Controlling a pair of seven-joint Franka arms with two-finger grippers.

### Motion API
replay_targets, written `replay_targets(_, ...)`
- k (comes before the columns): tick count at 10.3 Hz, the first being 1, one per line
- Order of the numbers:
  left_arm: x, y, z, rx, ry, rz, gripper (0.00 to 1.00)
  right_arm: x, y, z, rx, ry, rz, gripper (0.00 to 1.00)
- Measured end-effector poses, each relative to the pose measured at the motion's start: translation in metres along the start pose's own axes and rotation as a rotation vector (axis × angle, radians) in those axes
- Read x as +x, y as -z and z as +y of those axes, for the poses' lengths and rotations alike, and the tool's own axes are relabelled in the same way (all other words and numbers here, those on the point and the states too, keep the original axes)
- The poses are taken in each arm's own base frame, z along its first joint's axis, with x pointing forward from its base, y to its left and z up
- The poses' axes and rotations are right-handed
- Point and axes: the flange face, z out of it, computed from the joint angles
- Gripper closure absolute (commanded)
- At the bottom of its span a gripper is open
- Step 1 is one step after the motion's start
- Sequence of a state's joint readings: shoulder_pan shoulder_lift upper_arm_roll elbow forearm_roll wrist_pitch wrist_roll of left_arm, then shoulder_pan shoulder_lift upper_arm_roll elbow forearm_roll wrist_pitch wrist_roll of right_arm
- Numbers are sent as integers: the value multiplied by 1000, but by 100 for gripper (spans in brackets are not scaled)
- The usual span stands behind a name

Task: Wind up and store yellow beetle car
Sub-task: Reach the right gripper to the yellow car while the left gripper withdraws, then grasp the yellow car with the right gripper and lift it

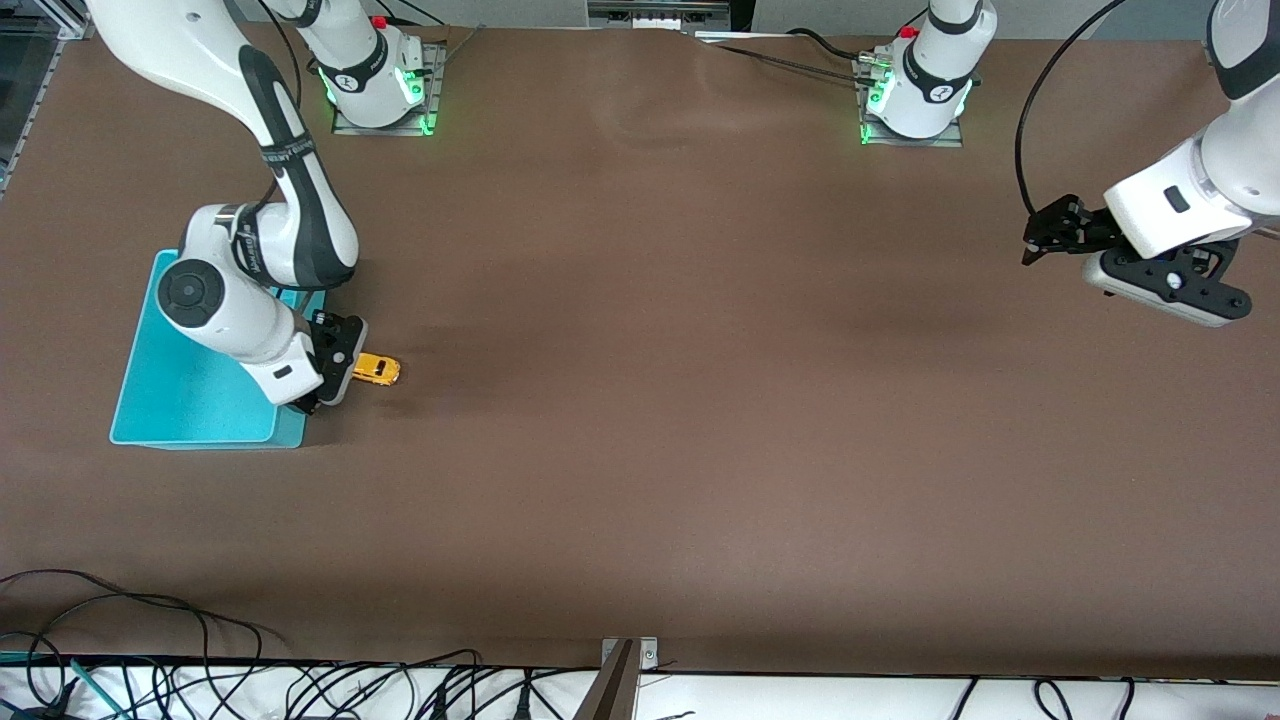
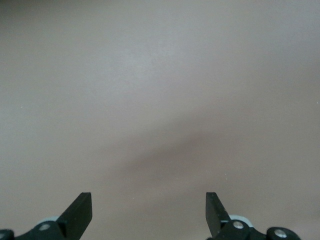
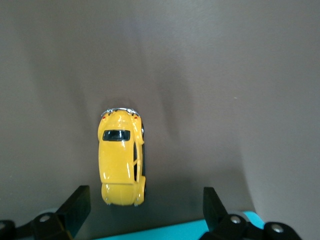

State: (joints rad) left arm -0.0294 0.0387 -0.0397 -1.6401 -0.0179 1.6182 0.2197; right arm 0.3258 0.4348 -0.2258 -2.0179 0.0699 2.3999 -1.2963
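Note:
The yellow beetle car [image 1: 377,370] stands on its wheels on the brown table, right beside the turquoise bin [image 1: 170,385], toward the right arm's end. In the right wrist view the car [image 3: 121,159] lies free between and ahead of the open fingers, untouched, with the bin's edge [image 3: 175,231] just under the gripper. My right gripper [image 1: 335,375] is open and empty, low over the gap between bin and car. My left gripper [image 1: 1045,240] is open and empty, waiting in the air over the left arm's end of the table; its wrist view shows only bare table [image 2: 160,100].
The right arm's elbow and wrist hang over the turquoise bin and hide part of it. Cables lie along the table's front edge [image 1: 300,690]. The arm bases [image 1: 380,90] [image 1: 915,95] stand at the back.

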Motion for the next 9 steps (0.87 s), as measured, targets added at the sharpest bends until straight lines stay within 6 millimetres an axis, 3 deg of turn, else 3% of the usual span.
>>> replay_targets(5, -13, 3, -1, 5, 139, 25, 0, 16, -29, -6, -19, 33, 5, 0)
replay_targets(9, -22, 10, 2, 9, 137, 37, 0, 18, -32, -8, -17, 37, 5, 1)
